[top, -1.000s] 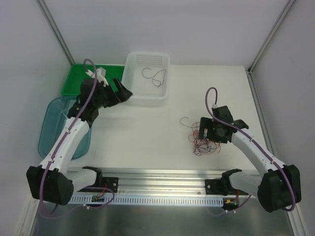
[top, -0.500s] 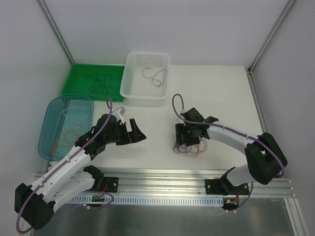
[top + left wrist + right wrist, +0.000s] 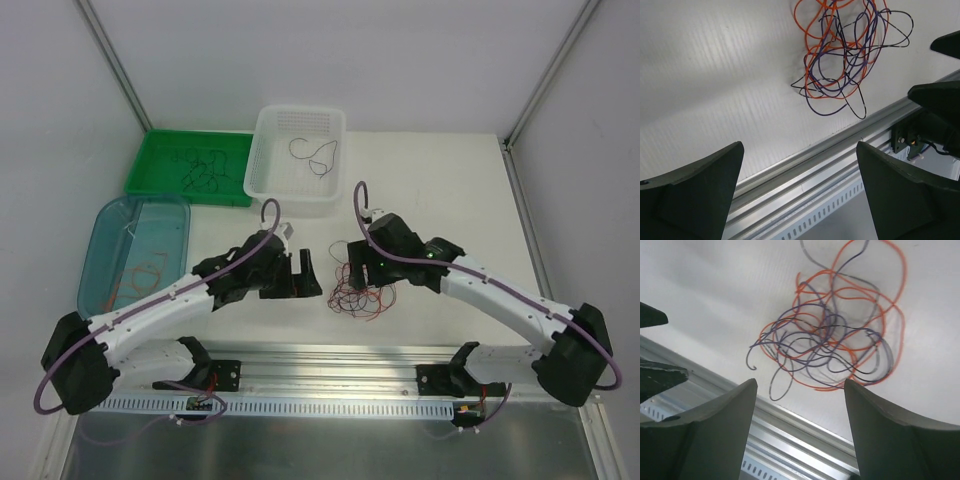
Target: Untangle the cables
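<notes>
The cables [image 3: 352,293] are a tangle of thin orange, purple and black strands lying on the white table near the front rail. They also show at the top of the left wrist view as the cables [image 3: 842,52] and mid-frame in the right wrist view as the cables [image 3: 832,342]. My left gripper [image 3: 308,277] hovers just left of the tangle, and in its own view the left gripper [image 3: 799,147] is open and empty. My right gripper [image 3: 366,270] hangs over the tangle's back part. The right gripper [image 3: 800,385] is open too, with the strands beyond its tips.
A green tray [image 3: 160,150] at the back left holds dark strands. A white basket [image 3: 262,135] behind the middle holds two thin strands. A blue bin [image 3: 100,235] at the left holds orange strands. The aluminium rail [image 3: 330,360] runs along the near edge.
The left arm has swung from the back bins down to the table middle, beside the tangle. The right gripper has moved left, and the tangle now lies further left than before.
</notes>
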Robot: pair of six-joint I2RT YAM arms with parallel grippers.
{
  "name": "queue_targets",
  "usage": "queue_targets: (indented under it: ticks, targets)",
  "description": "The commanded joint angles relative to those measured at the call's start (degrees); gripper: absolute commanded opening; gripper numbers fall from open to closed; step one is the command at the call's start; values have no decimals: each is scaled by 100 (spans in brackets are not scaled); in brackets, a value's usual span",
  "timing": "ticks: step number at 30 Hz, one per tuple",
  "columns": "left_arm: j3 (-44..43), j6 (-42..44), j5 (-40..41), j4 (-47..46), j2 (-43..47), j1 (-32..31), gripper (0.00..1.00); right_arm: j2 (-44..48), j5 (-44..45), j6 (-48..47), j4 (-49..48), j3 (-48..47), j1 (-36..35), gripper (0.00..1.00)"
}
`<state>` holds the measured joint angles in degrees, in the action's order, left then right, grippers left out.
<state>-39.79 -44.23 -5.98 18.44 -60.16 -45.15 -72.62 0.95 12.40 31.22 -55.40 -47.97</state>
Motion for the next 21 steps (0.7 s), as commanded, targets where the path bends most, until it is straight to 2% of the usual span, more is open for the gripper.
queue_targets:
  ticks: [1,8,11,16,21]
  targets:
    - [-694,-156,536,-139,-739,-415,96,502,897,-344,648,-69,199,74]
    - [-1864,300,563,-165,-2006,-697,89,1179,494,-230,376,792,1087,71]
    - [-2357,747,571,-174,-2526,-706,87,1487,345,-142,297,1030,1429,71]
    - [-3165,2539,230,-218,-3430,-715,86,2005,142,-186,253,1312,1773,71]
    - [-3509,4260,-596,-244,-3906,-715,84,2410,291,-203,349,1426,1861,72]
